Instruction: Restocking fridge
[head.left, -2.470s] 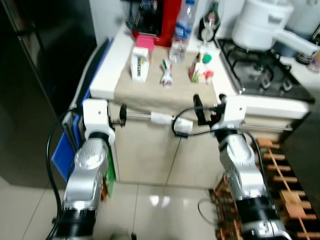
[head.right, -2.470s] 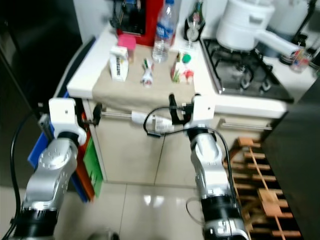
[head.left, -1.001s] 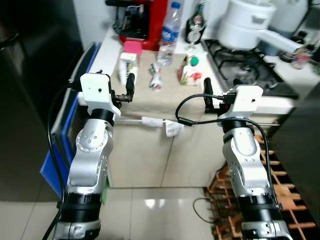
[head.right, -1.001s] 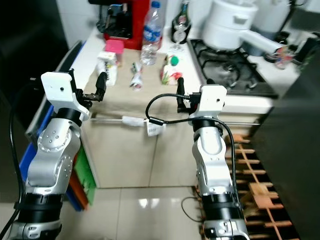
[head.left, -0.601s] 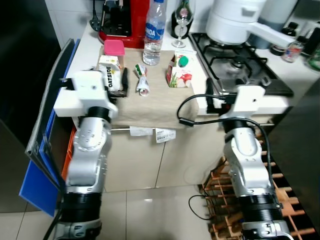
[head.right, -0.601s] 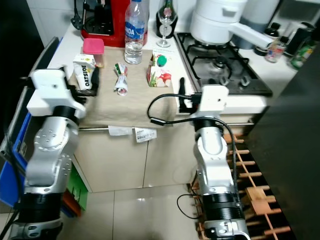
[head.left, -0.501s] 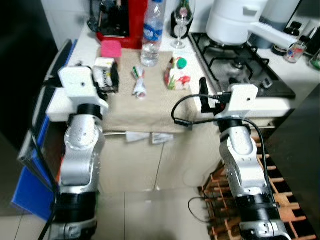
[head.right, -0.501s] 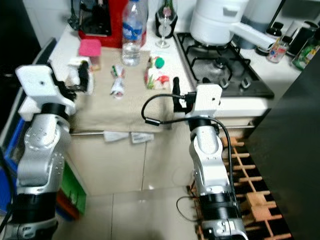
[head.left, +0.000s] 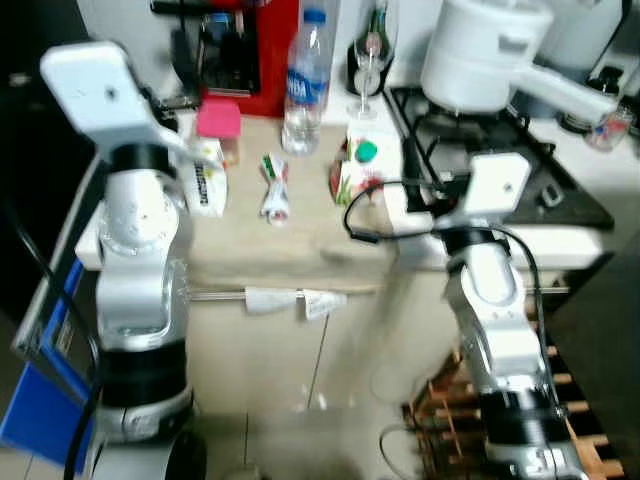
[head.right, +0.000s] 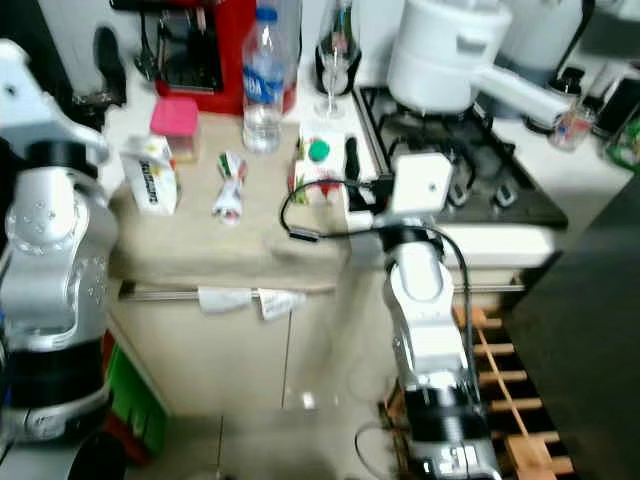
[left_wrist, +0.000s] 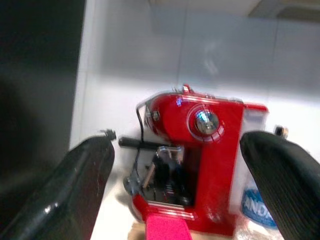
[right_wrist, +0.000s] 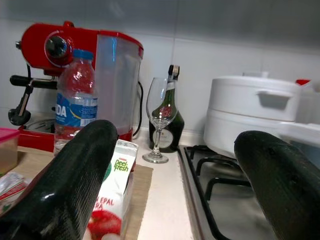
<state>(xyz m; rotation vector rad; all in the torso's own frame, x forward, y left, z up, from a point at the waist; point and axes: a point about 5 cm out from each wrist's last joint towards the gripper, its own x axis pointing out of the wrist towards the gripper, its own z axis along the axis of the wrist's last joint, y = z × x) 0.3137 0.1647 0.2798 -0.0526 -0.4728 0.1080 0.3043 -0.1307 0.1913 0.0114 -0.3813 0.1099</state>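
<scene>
Red coffee machine, pink-lidded tub, white pot, seemingly beige mat (blurred)

The juice carton near the stove reads "Deer fresh" in green on its top flap and "EPAL" lower down (the line starts out of sight). The water bottle has a blue label showing "DA". Other print is too blurred to read.

1. The left claw has risen from beside the oat carton to face the red coffee machine.
2. The right claw has reached farther over the counter, beside the juice carton.
</scene>
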